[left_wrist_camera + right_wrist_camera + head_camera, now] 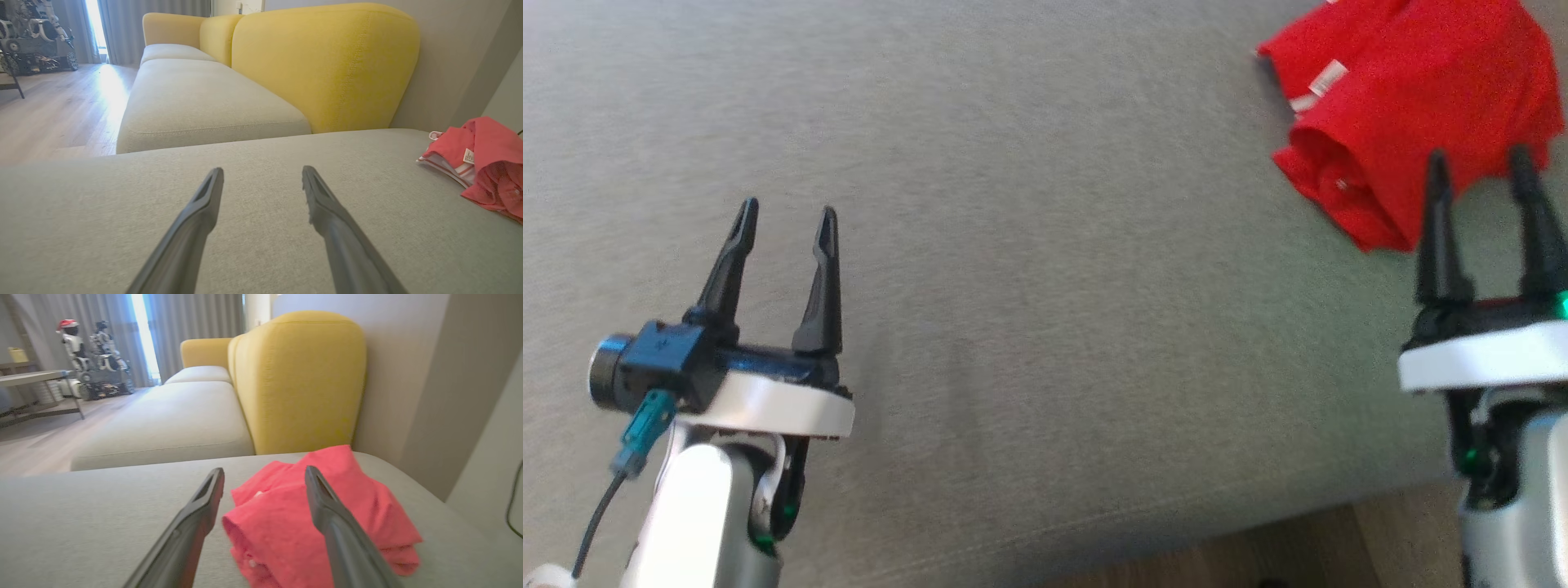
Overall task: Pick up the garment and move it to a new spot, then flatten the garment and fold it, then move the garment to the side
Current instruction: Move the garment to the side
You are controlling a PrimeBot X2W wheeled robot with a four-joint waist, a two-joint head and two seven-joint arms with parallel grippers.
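Observation:
The garment [1413,106] is a red piece of clothing, folded into a loose bundle at the far right of the grey sofa seat [1013,245], with a white label showing. In the left wrist view the garment [486,163] lies at the right edge; in the right wrist view the garment [310,522] lies just beyond the fingers. My right gripper [1480,167] is open, its tips over the bundle's near edge, nothing held. My left gripper [786,216] is open over bare cushion at the lower left, far from the garment.
Yellow backrests [327,65] rise behind the seat, and another grey seat cushion [196,102] extends beyond. The seat's front edge and wooden floor [1258,555] show at the bottom. Robots [90,355] and a low table [32,379] stand across the room.

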